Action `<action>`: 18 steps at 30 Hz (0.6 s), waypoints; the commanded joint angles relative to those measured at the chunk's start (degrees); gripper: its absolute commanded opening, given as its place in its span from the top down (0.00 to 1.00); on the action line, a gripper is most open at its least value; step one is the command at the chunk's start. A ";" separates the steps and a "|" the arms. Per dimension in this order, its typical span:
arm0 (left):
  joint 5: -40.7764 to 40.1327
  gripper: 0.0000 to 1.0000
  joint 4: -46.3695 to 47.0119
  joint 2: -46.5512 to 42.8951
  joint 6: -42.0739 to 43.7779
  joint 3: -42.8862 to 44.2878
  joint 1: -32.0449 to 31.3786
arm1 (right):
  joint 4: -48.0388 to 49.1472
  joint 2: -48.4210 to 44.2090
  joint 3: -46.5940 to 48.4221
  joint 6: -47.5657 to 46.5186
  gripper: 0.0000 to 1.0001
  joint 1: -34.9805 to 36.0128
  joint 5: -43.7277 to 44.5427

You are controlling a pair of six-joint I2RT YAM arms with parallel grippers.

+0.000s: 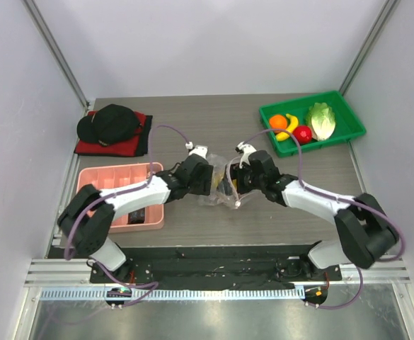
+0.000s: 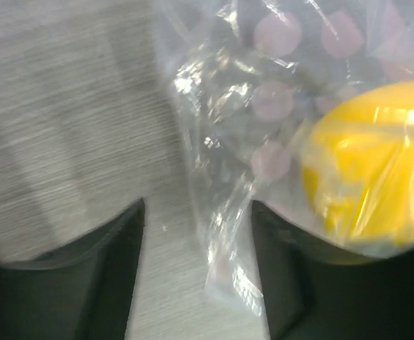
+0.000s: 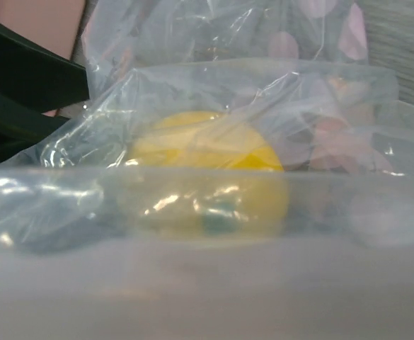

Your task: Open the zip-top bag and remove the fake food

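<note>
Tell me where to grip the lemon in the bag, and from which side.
Take the yellow lemon across its short rounded middle, probably from the side of the right end effector: that wrist view faces its broad flank squarely. The zip-top bag film covers it in both wrist views, so go in through the mouth, not over plastic.

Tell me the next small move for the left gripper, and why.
Probably close the left gripper on the fold of the zip-top bag lying between its open jaws: the yellow lemon is still inside, and the bag needs holding.
</note>
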 commanded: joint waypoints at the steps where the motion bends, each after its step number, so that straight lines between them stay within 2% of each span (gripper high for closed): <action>1: 1.24 0.34 -2.25 -10.29 3.47 -0.73 -0.37 | -9.91 -7.96 2.16 -1.33 0.69 -0.05 4.74; 2: 2.82 0.32 -1.72 -11.61 4.87 -1.52 -0.37 | -10.70 -9.18 2.42 -1.07 0.69 -0.14 5.00; 3: 7.63 0.24 -1.11 -14.15 5.40 -2.13 -0.37 | -11.92 -9.63 2.42 -0.71 0.69 -0.23 4.92; 5: 11.70 0.10 0.82 -16.54 5.76 -4.59 -0.45 | -12.37 -10.42 2.51 0.25 0.69 -0.58 3.43; 8: 18.73 0.04 7.30 -21.11 5.59 -10.13 -0.45 | -12.55 -10.69 2.60 1.40 0.69 -1.02 2.20; 11: 22.35 0.02 10.66 -21.91 5.76 -13.29 -0.45 | -12.29 -11.04 2.95 2.80 0.69 -1.46 -0.43; 16: 27.09 0.03 16.11 -18.05 6.38 -14.44 -0.54 | -11.06 -12.79 3.13 5.61 0.69 -1.90 -5.36; 18: 26.92 0.09 18.83 -15.94 5.59 -14.45 -0.54 | -10.88 -13.49 3.21 6.58 0.69 -2.07 -6.32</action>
